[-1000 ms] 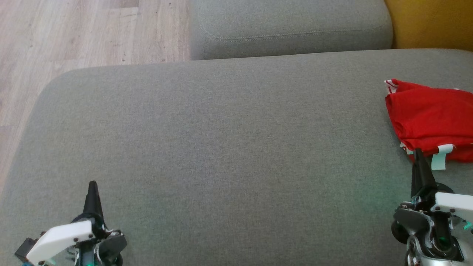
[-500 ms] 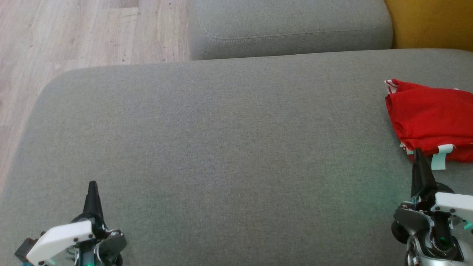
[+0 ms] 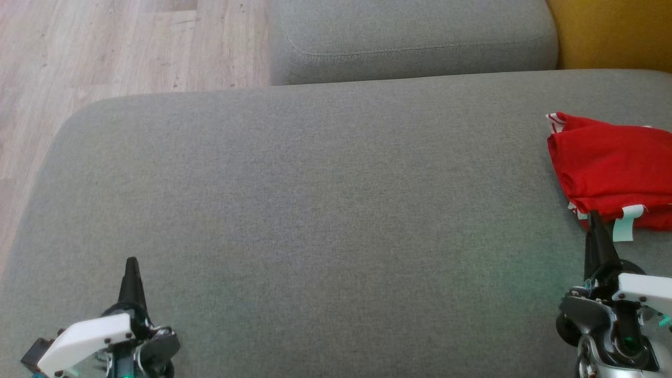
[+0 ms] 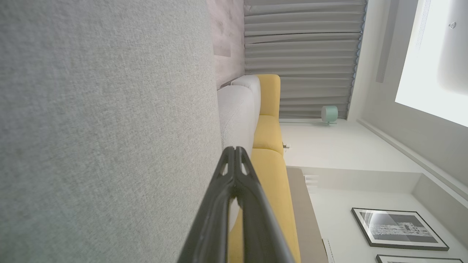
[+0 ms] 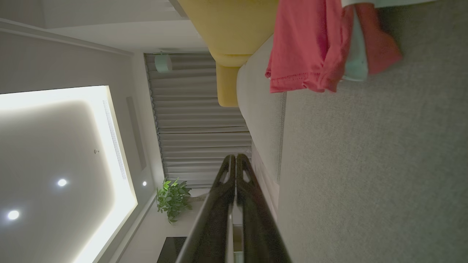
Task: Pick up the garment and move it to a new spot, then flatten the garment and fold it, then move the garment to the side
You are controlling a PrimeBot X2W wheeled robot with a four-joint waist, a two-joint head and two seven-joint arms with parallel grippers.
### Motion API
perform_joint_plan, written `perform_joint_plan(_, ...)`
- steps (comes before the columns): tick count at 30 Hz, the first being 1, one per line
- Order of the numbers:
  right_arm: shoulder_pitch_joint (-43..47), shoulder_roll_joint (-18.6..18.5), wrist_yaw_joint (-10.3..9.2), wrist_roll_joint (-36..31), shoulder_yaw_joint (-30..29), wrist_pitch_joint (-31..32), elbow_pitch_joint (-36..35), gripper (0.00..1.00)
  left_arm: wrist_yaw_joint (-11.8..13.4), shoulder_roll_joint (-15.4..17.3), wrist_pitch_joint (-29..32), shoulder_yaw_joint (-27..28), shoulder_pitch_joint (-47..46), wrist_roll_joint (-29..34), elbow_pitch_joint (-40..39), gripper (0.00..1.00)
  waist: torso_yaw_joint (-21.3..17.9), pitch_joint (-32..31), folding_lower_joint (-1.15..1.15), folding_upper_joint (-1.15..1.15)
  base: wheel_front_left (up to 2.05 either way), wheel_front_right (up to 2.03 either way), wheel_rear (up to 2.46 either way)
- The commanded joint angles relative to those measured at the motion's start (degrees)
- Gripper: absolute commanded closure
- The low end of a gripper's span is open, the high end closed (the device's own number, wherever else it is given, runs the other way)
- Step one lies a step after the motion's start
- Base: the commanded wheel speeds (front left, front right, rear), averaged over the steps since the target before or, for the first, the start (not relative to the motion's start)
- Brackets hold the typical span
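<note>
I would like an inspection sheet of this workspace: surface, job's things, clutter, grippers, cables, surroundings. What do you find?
Surface: grey sofa cushion, smooth.
Job's things: red garment, folded at the cushion's right side, pale tag showing.
Clutter: nothing seen.
Grippers: left gripper shut, empty, lower left; right gripper shut, empty, close to the garment's near edge.
Cables: nothing seen.
Surroundings: wooden floor, second grey cushion, yellow cushion, curtains, plant.

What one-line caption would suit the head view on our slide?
Red garment lies at the right of the grey cushion; left end effector and right end effector are shut, empty.
</note>
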Motion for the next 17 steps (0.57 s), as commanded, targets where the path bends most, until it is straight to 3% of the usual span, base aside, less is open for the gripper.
perform_joint_plan(1,-1.11,-0.31,-0.04,0.4,1.18,0.35,-2.22,1.0,-0.41,0.48,0.22,2.34,-2.96,-0.31,-2.1,1.0,0.0,0.0,0.0,0.0,0.0,0.0,0.0)
perform_joint_plan(17,-1.11,-0.31,-0.04,0.41,1.18,0.35,-2.22,1.0,-0.41,0.48,0.22,2.34,-2.96,-0.31,-2.1,1.0,0.0,0.0,0.0,0.0,0.0,0.0,0.0)
